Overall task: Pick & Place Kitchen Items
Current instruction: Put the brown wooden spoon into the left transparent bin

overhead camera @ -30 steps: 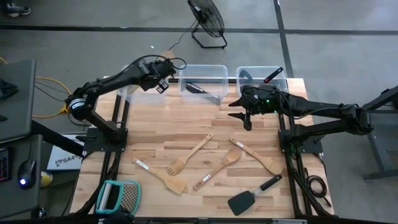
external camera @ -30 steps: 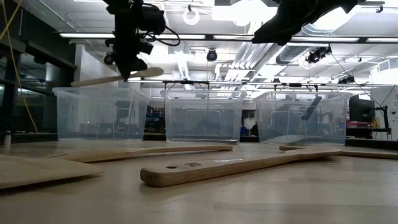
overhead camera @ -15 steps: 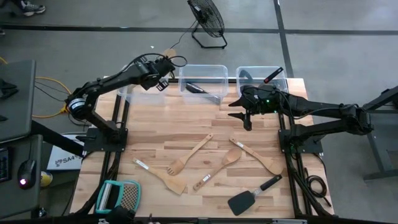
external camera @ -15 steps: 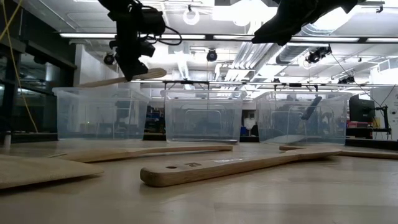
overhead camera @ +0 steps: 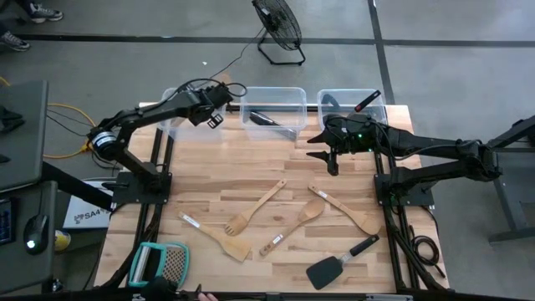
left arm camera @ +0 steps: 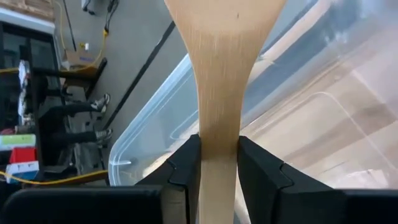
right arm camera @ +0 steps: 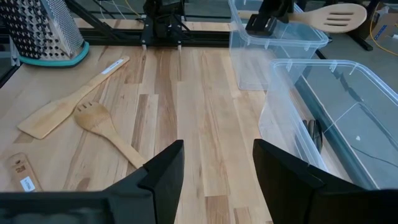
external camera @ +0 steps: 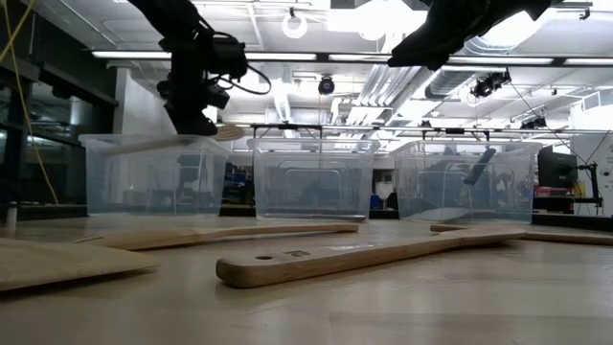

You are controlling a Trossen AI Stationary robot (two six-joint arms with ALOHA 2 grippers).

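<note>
- The left gripper point(external camera: 196, 120) is clamping a pale wooden spoon point(left arm camera: 219, 74) by its handle, fingers closed tight against both sides of the wood, and is holding it over the far-left clear bin point(overhead camera: 180, 124).
- In hand, as a judgement: the place step. The spoon is hanging roughly level at about the height of the bin rim point(external camera: 144, 141), not yet inside.
- The next move is calling for a descent or tilt so the bowl end clears the rim, then a release.
- The right gripper point(overhead camera: 333, 159) is waiting with its fingers part open and empty, above the far right of the table point(overhead camera: 251, 167), just near of the right bin point(overhead camera: 338, 99).
- Open room: the far strip of table in front of the bins is bare. The remaining utensils are lying in the near half: a slotted wooden spatula point(overhead camera: 255, 208), two flat wooden spatulas, a wooden spoon point(overhead camera: 294, 224), a black spatula point(overhead camera: 338, 263).
- Edges: the middle bin point(overhead camera: 272, 104) is standing just right of the target bin, limiting sideways swing.
</note>
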